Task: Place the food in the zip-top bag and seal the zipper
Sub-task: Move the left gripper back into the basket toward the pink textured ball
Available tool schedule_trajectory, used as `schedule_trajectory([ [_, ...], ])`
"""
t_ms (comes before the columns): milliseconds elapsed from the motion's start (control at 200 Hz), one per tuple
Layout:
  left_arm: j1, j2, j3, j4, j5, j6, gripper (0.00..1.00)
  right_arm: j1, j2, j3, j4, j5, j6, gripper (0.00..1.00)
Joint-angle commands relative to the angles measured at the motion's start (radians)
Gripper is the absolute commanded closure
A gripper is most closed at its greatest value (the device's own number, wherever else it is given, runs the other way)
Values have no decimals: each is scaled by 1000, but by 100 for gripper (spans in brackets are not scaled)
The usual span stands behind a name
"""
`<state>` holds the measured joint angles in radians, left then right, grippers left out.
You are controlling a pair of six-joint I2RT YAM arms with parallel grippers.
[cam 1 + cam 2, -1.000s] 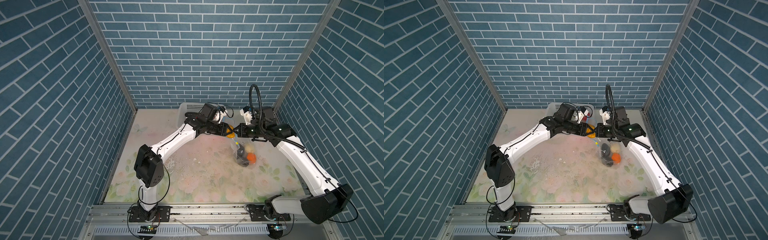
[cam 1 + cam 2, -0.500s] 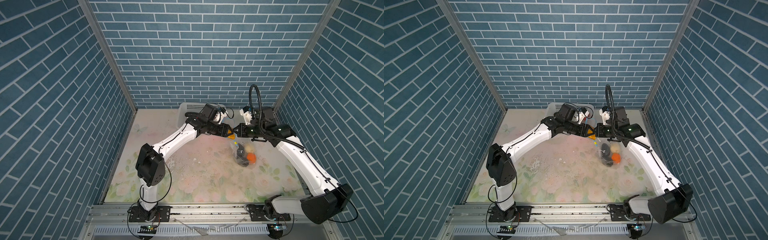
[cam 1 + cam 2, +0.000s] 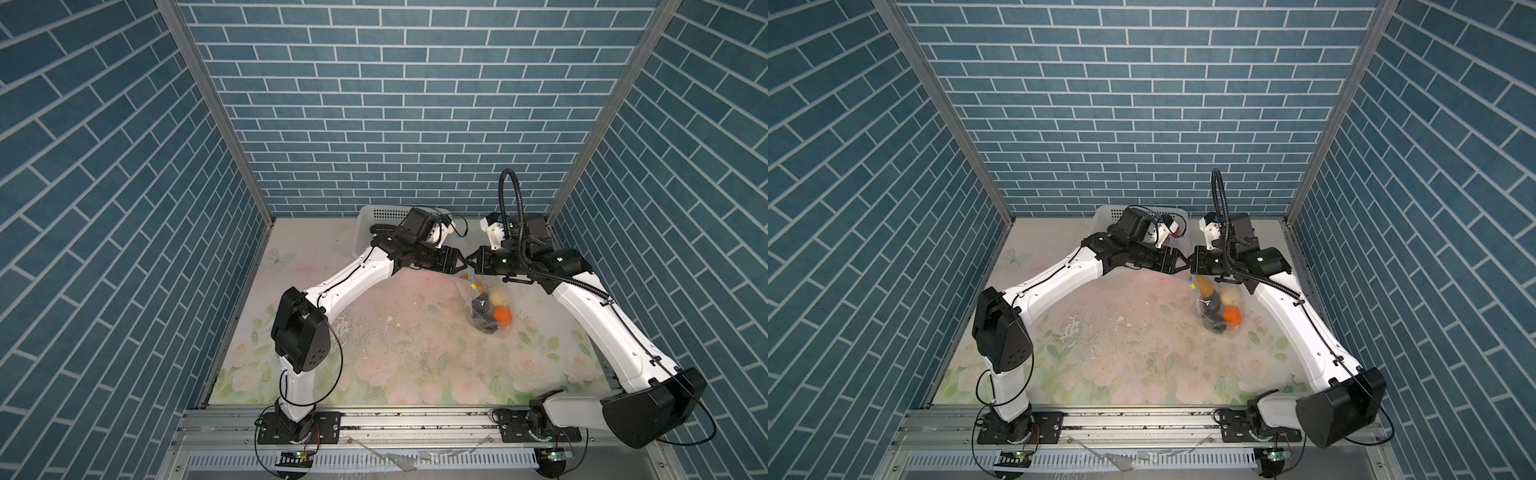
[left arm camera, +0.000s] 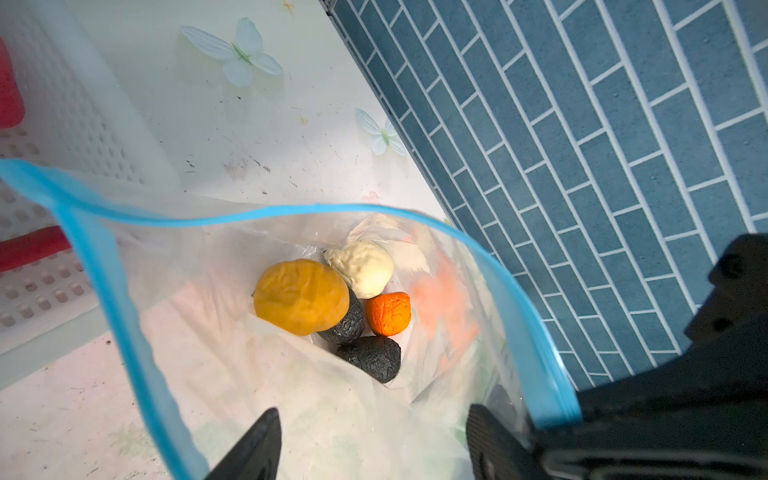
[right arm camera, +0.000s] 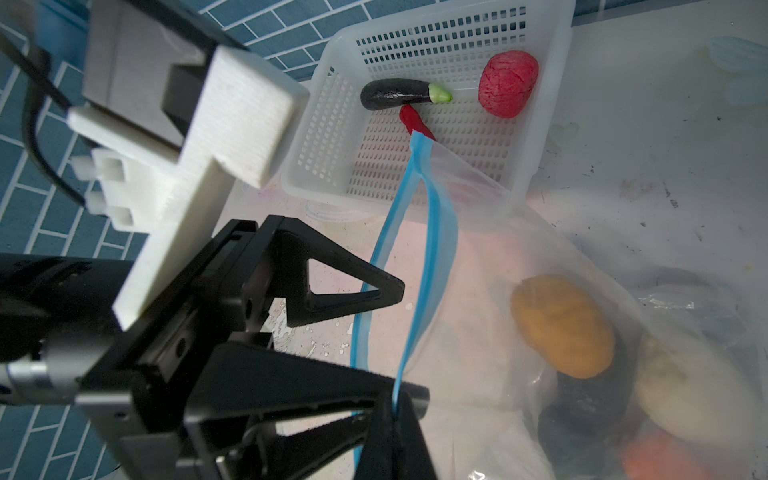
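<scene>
Plastic of the zip-top bag (image 4: 232, 374) looks limp, slippery, sagging under food (image 4: 301, 296); hold its stiffer zipper (image 5: 440, 224); right gripper (image 5: 392, 403) pinches it; left gripper (image 4: 370, 440), jaws apart, above bag.

We see two matching arms: the left arm (image 3: 357, 275) and the right arm (image 3: 590, 311) have smooth white shells linked by boxy black joint housings (image 3: 299, 332), some dotted with small screw holes. Thin black cables (image 3: 340, 374) trail along the shells, and a ribbed black hose (image 3: 510, 187) belongs to the right arm. Each wrist carries a ridged white plastic camera mount (image 5: 199, 137). The left tool (image 3: 461, 263) is black, its fingers (image 5: 349, 293) open triangular frames. Black screwed base plates (image 3: 297, 429) sit under both arms, and tiny green lights (image 3: 504, 260) glow on the right forearm.
</scene>
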<state>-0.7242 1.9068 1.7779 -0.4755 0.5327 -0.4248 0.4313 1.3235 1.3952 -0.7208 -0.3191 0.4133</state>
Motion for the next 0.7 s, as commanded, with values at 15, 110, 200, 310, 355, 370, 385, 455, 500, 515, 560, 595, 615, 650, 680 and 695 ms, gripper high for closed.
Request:
schedule_trajectory([
  [15, 11, -74, -4, -18, -50, 32, 27, 3, -29, -31, 7, 5, 3, 100],
  [110, 43, -110, -27, -35, -105, 46, 23, 3, -29, -29, 8, 7, 1, 100],
  [200, 88, -121, -26, -76, -174, 54, 20, 2, -27, -27, 7, 8, -1, 100],
  [310, 150, -98, -10, -110, -236, 51, 15, 3, -23, -27, 5, 4, -2, 100],
  [355, 170, -67, 18, -146, -267, 66, 14, 3, -18, -25, 4, -1, -2, 100],
  [370, 174, -55, 34, -164, -278, 70, 13, 3, -16, -23, 4, -1, -2, 100],
  [385, 180, -39, 53, -183, -291, 73, 13, 3, -14, -21, 5, -4, -2, 100],
  [455, 200, 34, 145, -279, -344, 90, 13, 3, -1, -13, 4, -12, -4, 100],
  [500, 210, 89, 208, -336, -370, 94, 13, 3, 7, -9, 8, -15, -6, 100],
  [515, 212, 106, 224, -350, -378, 94, 13, 3, 9, -10, 10, -16, -6, 100],
  [560, 218, 150, 269, -382, -388, 96, 13, 3, 17, -7, 13, -18, -8, 100],
  [595, 221, 181, 296, -395, -382, 97, 13, 3, 23, -8, 16, -21, -10, 100],
  [615, 224, 196, 308, -403, -382, 100, 13, 3, 26, -8, 19, -21, -10, 100],
  [650, 224, 225, 331, -413, -384, 104, 13, 3, 31, -12, 21, -24, -10, 100],
  [680, 224, 254, 357, -428, -384, 105, 13, 1, 34, -16, 23, -26, -10, 100],
  [695, 224, 268, 370, -433, -386, 106, 13, 3, 35, -17, 23, -26, -10, 100],
])
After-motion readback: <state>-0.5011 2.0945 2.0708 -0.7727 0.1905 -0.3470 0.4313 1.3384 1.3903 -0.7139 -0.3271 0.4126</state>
